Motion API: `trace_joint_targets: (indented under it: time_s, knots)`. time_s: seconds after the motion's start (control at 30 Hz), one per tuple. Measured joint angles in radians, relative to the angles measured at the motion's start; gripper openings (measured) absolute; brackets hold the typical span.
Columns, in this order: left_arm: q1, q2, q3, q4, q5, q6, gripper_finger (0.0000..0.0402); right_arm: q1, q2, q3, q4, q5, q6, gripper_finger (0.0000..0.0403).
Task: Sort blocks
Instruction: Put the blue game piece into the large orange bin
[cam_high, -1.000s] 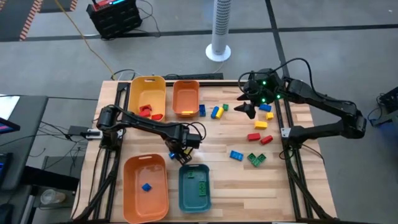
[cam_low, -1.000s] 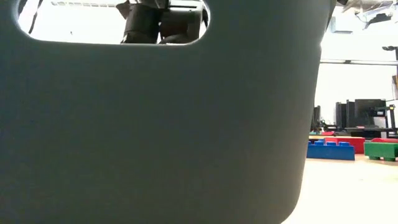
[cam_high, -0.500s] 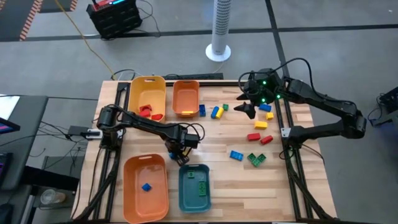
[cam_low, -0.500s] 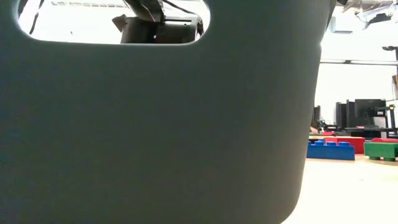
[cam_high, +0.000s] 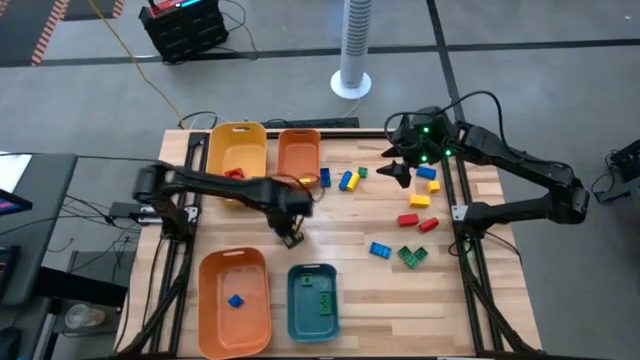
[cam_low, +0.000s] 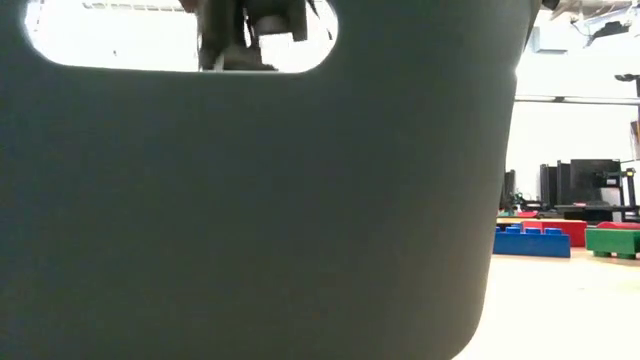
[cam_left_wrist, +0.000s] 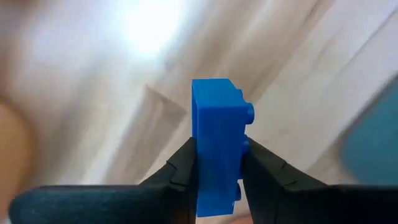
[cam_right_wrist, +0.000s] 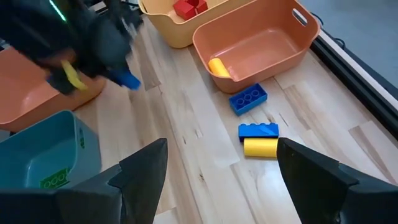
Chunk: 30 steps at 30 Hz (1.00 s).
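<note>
- High view, looking straight down: a wooden bench (cam_high: 350, 290) carries four bins and a scatter of small studded toy bricks.
- Left gripper (cam_high: 291, 238) hangs over the middle of the bench, between the far bins and the near ones.
- In the left wrist view its two dark fingers (cam_left_wrist: 180, 168) are closed on a blue block (cam_left_wrist: 217, 146), a bright blue brick held on edge, with round studs showing along one side.
- Right gripper (cam_high: 400, 172) waits at the far right of the bench; the right wrist view shows its fingers (cam_right_wrist: 146, 165) spread wide apart with nothing between them.
- A yellow bin (cam_high: 218, 150) at the far left holds red blocks (cam_high: 234, 174).
- An orange bin (cam_high: 298, 168) stands just beside it, with a yellow block (cam_right_wrist: 217, 67) lying inside.
- At the near edge, a larger orange bin (cam_high: 215, 310) holds one blue brick (cam_high: 235, 300), and a teal bin (cam_high: 300, 318) beside it holds two green bricks (cam_high: 323, 300).
- Loose bricks lie on the bare wood to the right of the bins: a blue and yellow cluster (cam_high: 347, 179) near the orange bin, yellow and blue ones (cam_high: 428, 180) by the right gripper, red ones (cam_high: 415, 221) nearer, then a blue one (cam_high: 380, 249) and a green one (cam_high: 412, 256).
- Low view is almost wholly filled by the dark wall of a bin (cam_low: 250, 220); blue, red and green bricks (cam_low: 533, 241) show at the right.
</note>
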Motion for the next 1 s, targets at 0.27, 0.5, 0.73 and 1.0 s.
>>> trace_joint_targets:
  time_s: [0.27,0.5,0.73,1.0]
  knots:
    - [-0.164,-0.324,0.005,0.039,-0.137,-0.145,0.0082,-0.048,0.0,0.0,-0.001,0.002,-0.038,0.0311]
    - [-0.463,-0.394,0.004,0.132,-0.216,-0.372,0.0082,-0.087,0.012,0.001,-0.001,0.002,-0.068,0.0311]
    - [-0.686,-0.28,0.002,0.019,-0.122,-0.728,0.0082,-0.091,0.014,0.001,0.007,0.002,-0.102,0.0311]
    - [-0.74,-0.183,0.002,-0.003,0.049,-0.901,0.0082,-0.09,0.014,0.001,0.009,0.002,-0.103,0.0311]
